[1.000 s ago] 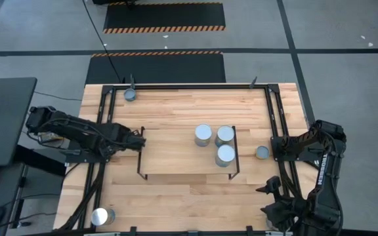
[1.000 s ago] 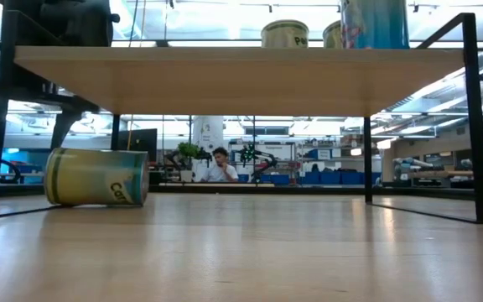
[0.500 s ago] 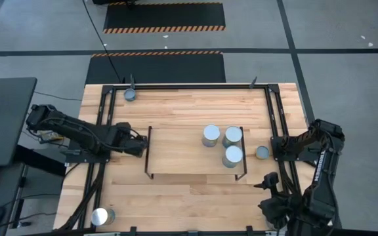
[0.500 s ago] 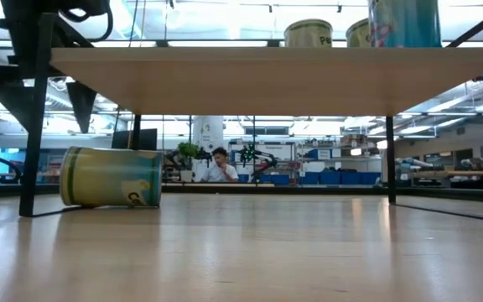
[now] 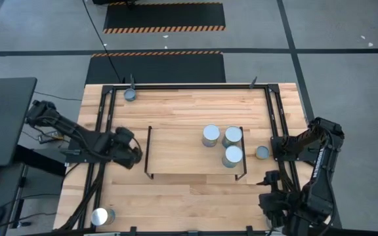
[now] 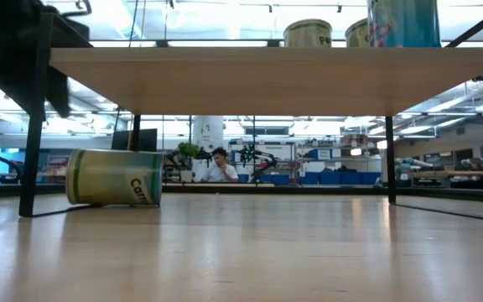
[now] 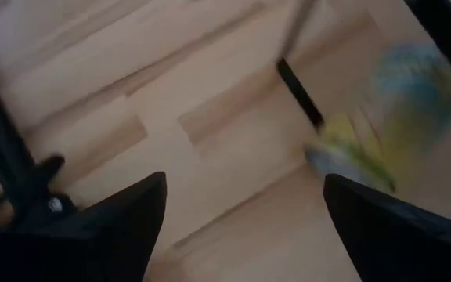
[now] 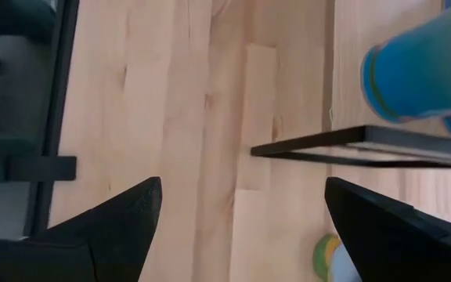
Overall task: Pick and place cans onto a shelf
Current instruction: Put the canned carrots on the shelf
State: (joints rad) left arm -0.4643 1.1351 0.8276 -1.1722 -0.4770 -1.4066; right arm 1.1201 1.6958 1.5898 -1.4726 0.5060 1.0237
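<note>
The shelf (image 5: 176,154), a light-wood board on black wire end frames, stands mid-table. Three cans (image 5: 210,136) (image 5: 232,136) (image 5: 232,156) stand upright on its right part. A yellow-green can (image 6: 114,177) lies on its side under the shelf's left end and shows blurred in the left wrist view (image 7: 374,117). Single cans stand on the table right of the shelf (image 5: 262,152), at the far left (image 5: 130,95) and at the near left (image 5: 100,216). My left gripper (image 5: 133,154) is open and empty just left of the shelf's left end frame (image 5: 147,152). My right gripper (image 5: 270,190) is open and empty near the table's right near corner.
A black rail frame (image 5: 195,86) edges the table. Bare wood lies between the shelf and the table's near edge (image 5: 189,203). A dark side table (image 5: 2,118) stands to the left of the table. A person (image 6: 220,164) sits far back in the room.
The shelf with its three cans has slid a little toward the table's right edge with my left gripper at its left end frame. The lying can has shifted right with it. My left gripper has then risen a little and turned, clear of the frame.
</note>
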